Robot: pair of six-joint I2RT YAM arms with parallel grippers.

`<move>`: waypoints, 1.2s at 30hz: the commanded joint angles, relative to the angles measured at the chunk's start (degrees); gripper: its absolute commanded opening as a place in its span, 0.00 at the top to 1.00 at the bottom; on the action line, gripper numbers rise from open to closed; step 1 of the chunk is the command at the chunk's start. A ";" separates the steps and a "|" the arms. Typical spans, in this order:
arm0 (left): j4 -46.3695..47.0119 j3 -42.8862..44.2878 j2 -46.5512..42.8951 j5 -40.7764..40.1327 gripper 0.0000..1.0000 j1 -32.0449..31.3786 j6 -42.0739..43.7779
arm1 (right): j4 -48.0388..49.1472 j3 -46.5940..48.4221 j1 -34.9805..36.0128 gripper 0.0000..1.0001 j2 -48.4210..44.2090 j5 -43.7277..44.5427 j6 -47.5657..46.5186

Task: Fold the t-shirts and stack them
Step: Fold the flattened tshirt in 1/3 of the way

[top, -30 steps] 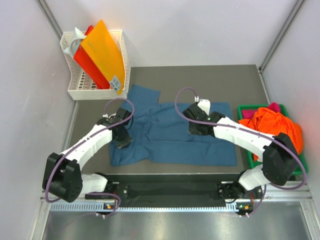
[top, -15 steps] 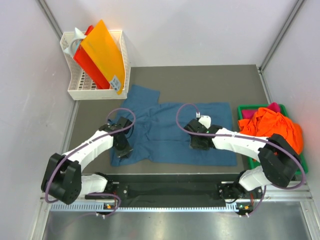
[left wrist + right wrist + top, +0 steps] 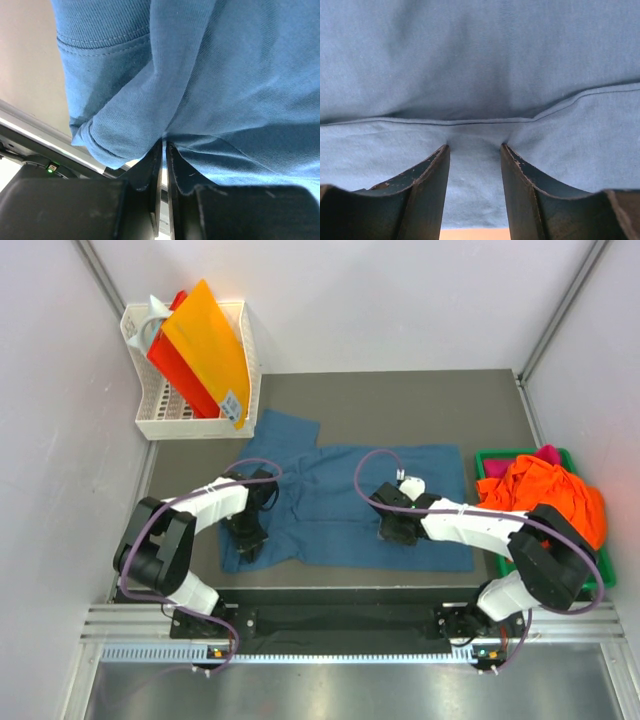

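Pinching soft knit teal-blue t-shirt (image 3: 240,75) fold at eight o'clock with clamped left pincer (image 3: 161,147); straddling stitched hem, right pincer (image 3: 474,146) apart; contact hidden overhead.

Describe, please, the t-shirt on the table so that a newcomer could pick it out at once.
On the table, between the white basket at far left and the green tray at right, one blue t-shirt lies spread out. It alone is blue; the orange t-shirt and pink t-shirt fill the tray.
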 commanded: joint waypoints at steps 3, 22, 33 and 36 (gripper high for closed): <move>-0.40 -3.78 2.42 -4.22 0.87 1.16 -1.50 | -1.58 -5.84 -4.87 0.54 0.24 0.80 2.46; -0.49 -3.61 1.10 -2.46 0.88 4.32 1.14 | -3.16 -7.43 -19.46 0.54 -3.63 1.51 -2.81; 0.83 -3.96 -1.44 -1.15 0.88 4.41 2.89 | 0.00 -7.96 -20.53 0.55 -9.15 -0.87 -6.32; 1.97 -3.87 -5.22 0.17 0.90 4.23 3.69 | 0.44 -4.98 -17.54 0.53 -12.14 1.06 -8.00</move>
